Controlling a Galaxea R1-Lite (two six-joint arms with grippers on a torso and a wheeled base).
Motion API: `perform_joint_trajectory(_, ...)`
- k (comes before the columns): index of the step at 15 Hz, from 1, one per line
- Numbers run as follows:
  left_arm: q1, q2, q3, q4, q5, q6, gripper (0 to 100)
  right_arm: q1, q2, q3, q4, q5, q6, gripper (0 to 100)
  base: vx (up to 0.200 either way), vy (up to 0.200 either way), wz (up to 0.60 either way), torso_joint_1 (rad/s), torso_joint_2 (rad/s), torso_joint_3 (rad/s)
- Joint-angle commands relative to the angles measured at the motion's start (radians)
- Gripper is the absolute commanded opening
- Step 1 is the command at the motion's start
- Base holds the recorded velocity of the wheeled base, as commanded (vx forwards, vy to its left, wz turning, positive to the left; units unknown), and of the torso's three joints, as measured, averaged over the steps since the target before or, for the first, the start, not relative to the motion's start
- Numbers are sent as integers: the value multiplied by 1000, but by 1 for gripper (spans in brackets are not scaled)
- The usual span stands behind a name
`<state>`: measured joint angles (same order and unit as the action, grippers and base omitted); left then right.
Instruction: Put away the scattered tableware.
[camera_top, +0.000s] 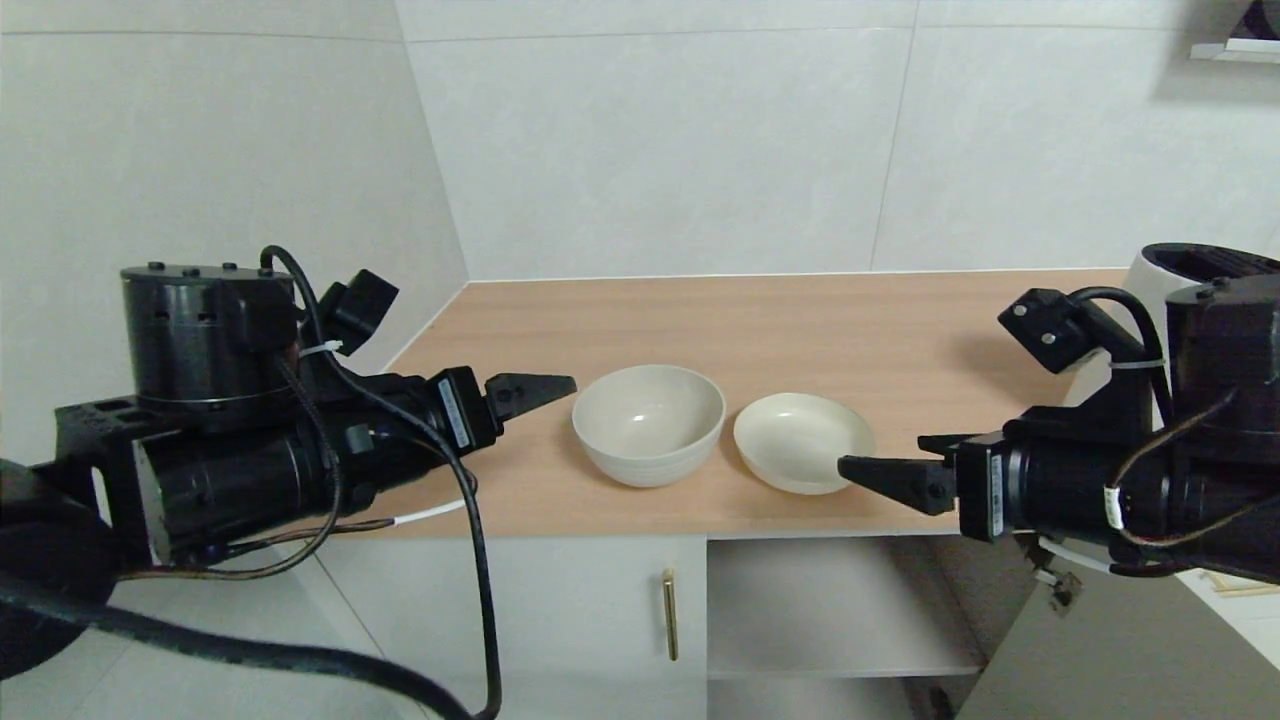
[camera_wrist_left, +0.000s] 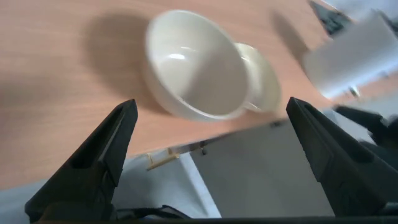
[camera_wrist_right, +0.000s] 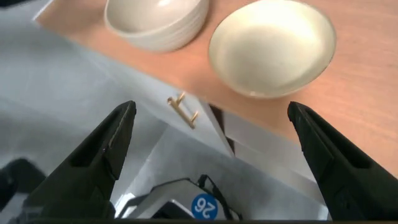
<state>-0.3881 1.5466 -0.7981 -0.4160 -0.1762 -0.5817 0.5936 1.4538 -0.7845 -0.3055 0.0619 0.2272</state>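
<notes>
- Left gripper (camera_top: 545, 388): fingers spread wide, holding nothing. It hangs near the counter's (camera_top: 860, 320) front left part, pointing at the bowl (camera_top: 648, 424), close to it but apart.
- Right gripper (camera_top: 870, 472): also spread wide and holding nothing. It sits at the counter's front edge, pointing at the dish (camera_top: 803, 441). In the head view its tip overlaps the dish's near right rim; I cannot tell from there whether they touch.
- Bowl and dish stand upright, side by side near the front edge, the bowl on my left and the dish on my right. Both look bare inside.
- The left wrist view looks between my fingers (camera_wrist_left: 112, 146) at the bowl (camera_wrist_left: 199, 71), with the dish (camera_wrist_left: 264, 81) partly hidden behind it. The gap between the two cannot be judged there.
- The right wrist view shows a narrow strip of counter between bowl (camera_wrist_right: 155, 18) and dish (camera_wrist_right: 272, 46), so they stand apart. It also shows my right fingers out in front of the counter edge, clear of the dish.
- Below the counter, the head view shows a closed door with a brass handle (camera_top: 669, 613) under the bowl and an open shelf (camera_top: 835, 660) under the dish.
</notes>
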Motion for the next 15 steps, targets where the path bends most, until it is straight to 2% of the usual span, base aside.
perform_joint_trajectory(1, 15, 47, -27, 20, 12, -24, 100, -12, 60, -64, 55, -42, 30, 100, 0, 0, 0, 0, 0, 0)
perform_joint_trajectory(4, 25, 86, -112, 108, 14, -170, 100, -15, 131, -242, 267, -129, 199, 100, 0, 0, 0, 0, 0, 0)
perform_joint_trajectory(5, 25, 109, -135, 125, 15, -208, 100, -23, 160, -294, 322, -157, 248, 100, 0, 0, 0, 0, 0, 0)
perform_joint_trajectory(7, 25, 135, -142, 115, 15, -239, 100, -37, 194, -329, 347, -198, 273, 100, 0, 0, 0, 0, 0, 0)
perform_joint_trajectory(11, 6, 222, -173, 97, 60, -268, 100, -41, 186, -297, 342, -205, 270, 100, 0, 0, 0, 0, 0, 0)
perform_joint_trajectory(15, -25, 257, -174, 95, 60, -288, 100, -40, 178, -291, 341, -205, 268, 100, 0, 0, 0, 0, 0, 0)
